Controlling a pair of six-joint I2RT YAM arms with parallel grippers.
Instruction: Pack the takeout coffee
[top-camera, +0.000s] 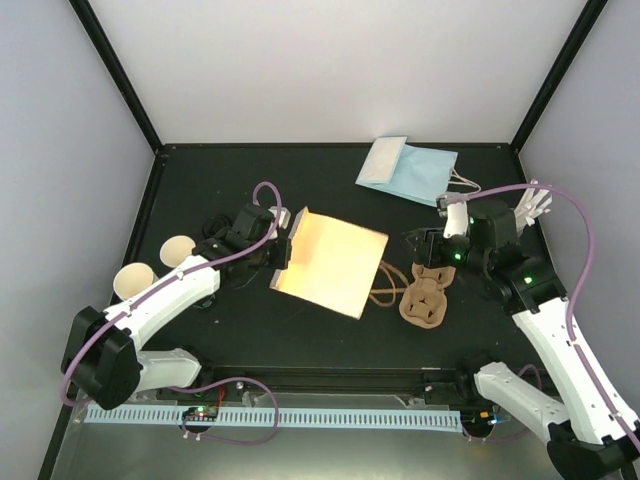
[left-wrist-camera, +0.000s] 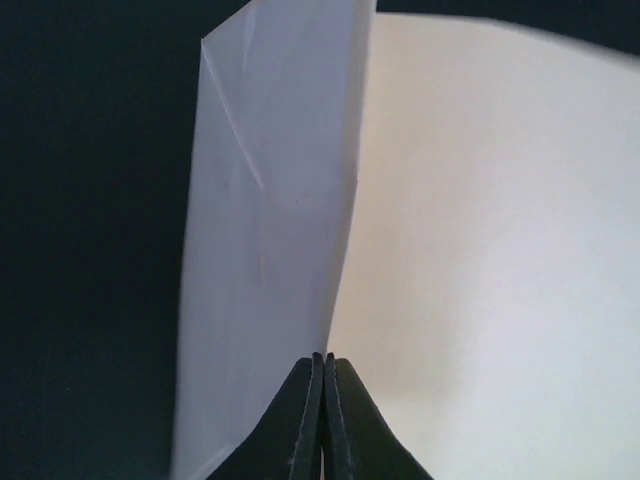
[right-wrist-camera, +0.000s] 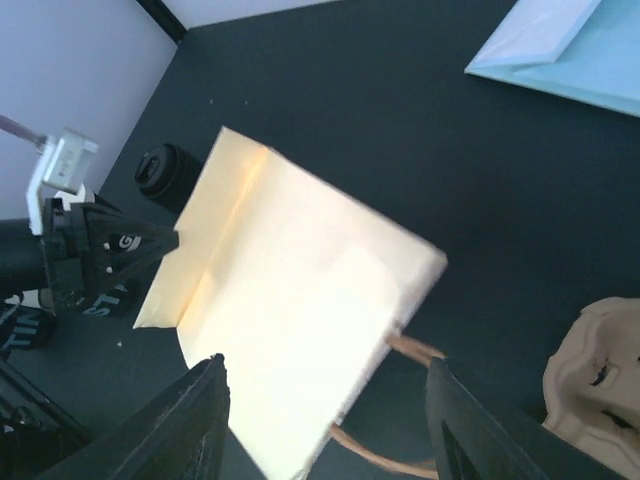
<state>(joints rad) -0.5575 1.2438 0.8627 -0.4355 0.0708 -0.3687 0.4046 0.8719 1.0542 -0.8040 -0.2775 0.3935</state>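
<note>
Edge of tan paper bag (top-camera: 335, 265) clamped by left gripper (left-wrist-camera: 323, 360). Over bag, right gripper (right-wrist-camera: 325, 365) held spread, nothing grasped. Black lid of takeout coffee (right-wrist-camera: 165, 172) glimpsed just beyond bag corner, beside left gripper.

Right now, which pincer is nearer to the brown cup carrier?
Right. The right pincer hangs open close by the cup carrier, toward the tan bag; the left pincer grips the bag's far edge, the whole bag between them.
</note>
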